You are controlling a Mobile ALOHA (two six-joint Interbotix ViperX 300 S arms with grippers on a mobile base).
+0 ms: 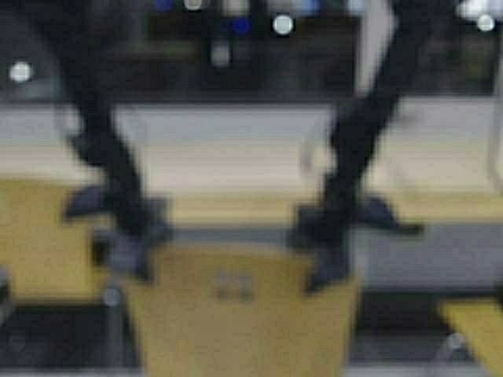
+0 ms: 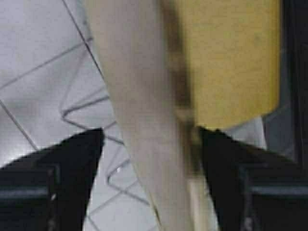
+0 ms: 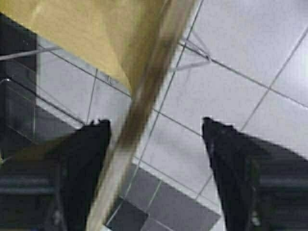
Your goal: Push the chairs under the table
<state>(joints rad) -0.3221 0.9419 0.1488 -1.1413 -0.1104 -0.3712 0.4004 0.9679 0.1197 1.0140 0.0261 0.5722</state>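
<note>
Both arms reach down to the top edge of the middle yellow-tan plywood chair [image 1: 244, 314], whose curved back with small square cut-outs faces the robot. The left hand [image 1: 130, 255] sits at the back's left upper corner and the right hand [image 1: 330, 263] at its right upper corner. In each wrist view the chair back's edge runs between two spread black fingers [image 2: 72, 163], so both hands are open astride the back rather than clamped on it; the right hand's fingers [image 3: 86, 154] stand wide apart, with the edge close to one of them.

Just beyond the chair lies the long pale wood surface [image 1: 251, 169], its thick front edge running across the scene behind the two hands. The chair's back is still on the near side of that edge. Another yellow-tan chair [image 1: 35, 236] stands to the left, close beside the first, and a corner of a third [image 1: 479, 326] shows at the lower right. Below, pale grey floor tiles [image 3: 250, 43] show, and thin chrome tube legs [image 2: 82, 103] cross them. Nothing is seen between the chair and the surface.
</note>
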